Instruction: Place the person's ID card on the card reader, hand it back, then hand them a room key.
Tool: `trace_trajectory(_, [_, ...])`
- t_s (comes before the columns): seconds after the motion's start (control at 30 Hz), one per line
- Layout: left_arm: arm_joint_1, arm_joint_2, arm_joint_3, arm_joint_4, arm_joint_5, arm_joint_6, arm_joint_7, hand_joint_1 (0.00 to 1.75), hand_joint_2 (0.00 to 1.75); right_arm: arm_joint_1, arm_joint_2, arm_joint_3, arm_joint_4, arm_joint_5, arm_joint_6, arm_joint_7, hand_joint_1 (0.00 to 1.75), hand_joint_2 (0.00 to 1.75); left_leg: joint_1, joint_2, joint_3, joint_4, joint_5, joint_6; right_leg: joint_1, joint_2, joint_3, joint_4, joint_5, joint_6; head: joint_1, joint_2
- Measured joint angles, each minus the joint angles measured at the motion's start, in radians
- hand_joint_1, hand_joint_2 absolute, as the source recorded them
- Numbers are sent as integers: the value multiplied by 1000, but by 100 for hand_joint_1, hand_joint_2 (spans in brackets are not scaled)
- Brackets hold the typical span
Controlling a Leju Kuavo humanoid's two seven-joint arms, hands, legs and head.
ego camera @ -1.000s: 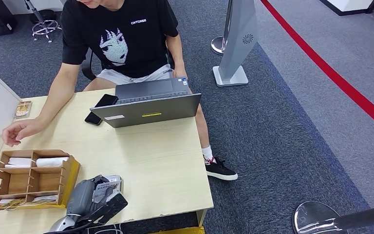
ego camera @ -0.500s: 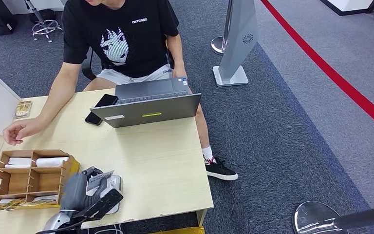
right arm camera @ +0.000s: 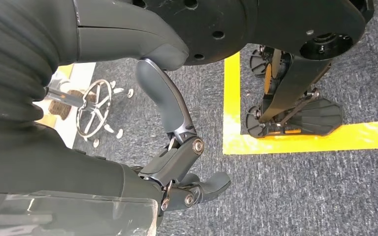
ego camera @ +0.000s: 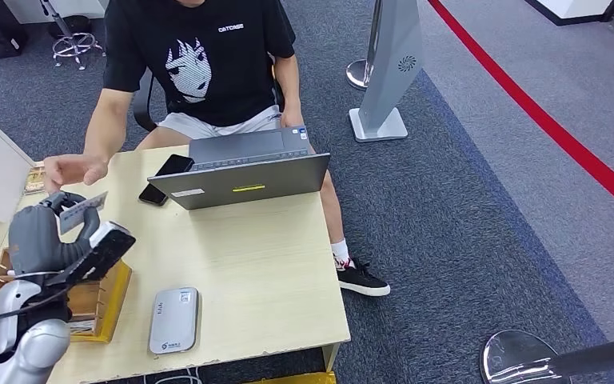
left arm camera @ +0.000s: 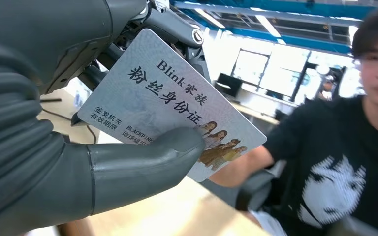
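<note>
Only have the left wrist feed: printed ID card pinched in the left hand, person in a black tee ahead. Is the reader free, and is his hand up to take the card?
Observer: The white rectangular card reader lies near the front edge of the pale wooden table, with nothing on it.
Operator: And his hand?
Observer: The person's hand is held out over the table just beyond the ID card, which the left hand holds raised. I cannot tell if they touch.
Operator: Right hand busy?
Observer: No. The right hand hangs over grey carpet, fingers curled, holding nothing.
</note>
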Motion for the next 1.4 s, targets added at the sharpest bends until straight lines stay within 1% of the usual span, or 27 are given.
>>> trace_trajectory(0.17, [-83, 21, 38, 71, 3, -17, 26, 175, 175, -4, 0, 14, 0, 12, 8, 1, 0, 175, 0, 0, 0, 0, 0, 0, 0, 0, 0, 0, 0, 0, 0, 0])
trace_trajectory(0.27, [-96, 23, 45, 86, 5, -18, 29, 175, 175, -6, 0, 15, 0, 14, 9, 1, 0, 175, 0, 0, 0, 0, 0, 0, 0, 0, 0, 0, 0, 0, 0, 0])
trace_trajectory(0.3, [-102, 24, 50, 96, 8, -18, 30, 150, 175, -6, 1, 17, 0, 14, 9, 2, 0, 175, 0, 0, 0, 0, 0, 0, 0, 0, 0, 0, 0, 0, 0, 0])
trace_trajectory(0.4, [-120, 24, 68, 134, 19, -12, 30, 19, 175, -9, 2, 23, 0, 15, 9, 6, 0, 175, 0, 1, 0, 0, 0, 0, 0, 0, 0, 0, 0, 0, 0, 0])
trace_trajectory(0.43, [-119, 23, 68, 138, 20, -10, 29, 0, 175, -9, 3, 24, 0, 15, 9, 6, 0, 175, 0, 1, 0, 0, 0, 0, 0, 1, 0, 0, 0, 0, 0, 0])
trace_trajectory(0.8, [-99, 22, 73, 138, 33, 11, 19, 0, 175, -9, 4, 33, -1, 14, 8, 9, 0, 175, 0, 0, 0, 0, 0, 0, 0, 0, 0, 0, 0, 0, 0, 0])
trace_trajectory(0.93, [-73, 29, 78, 99, 67, 8, -3, 0, 175, -7, 4, 34, -1, 12, 5, 8, 0, 175, 0, 0, -1, 0, 0, 0, 0, 0, 0, 0, 0, 0, 0, 0])
trace_trajectory(1.03, [-48, 48, 79, 47, 92, -22, -18, 0, 175, -2, 4, 34, -1, 9, 0, 5, 0, 175, 0, 0, -1, 0, 0, 0, 0, 0, -1, 0, 0, 0, 0, 0])
trace_trajectory(1.1, [-32, 67, 79, 5, 113, -69, -27, 0, 175, 1, 4, 34, -1, 3, -3, 3, 0, 175, 0, 0, -1, 0, 0, 0, 0, 0, -1, 0, 0, 0, 0, 0])
trace_trajectory(1.23, [-16, 124, 76, -71, 158, -192, -49, 0, 175, 3, 4, 34, -1, -7, -5, 0, 0, 175, 0, 1, -1, 0, 0, 0, 0, 1, -2, 0, 0, 0, 0, 0])
trace_trajectory(1.27, [-17, 142, 74, -87, 164, -223, -56, 0, 175, 4, 4, 34, -1, -8, -4, 0, 0, 175, 1, 1, -1, 0, 0, 0, 0, 1, -2, 0, 0, 0, 0, 0])
trace_trajectory(1.4, [-21, 249, 59, -169, 201, -367, -109, 0, 175, 9, 1, 33, -1, -11, 3, -3, 0, 175, 1, 1, -1, 0, 0, 0, 1, 1, -2, 0, 0, 0, 0, 0])
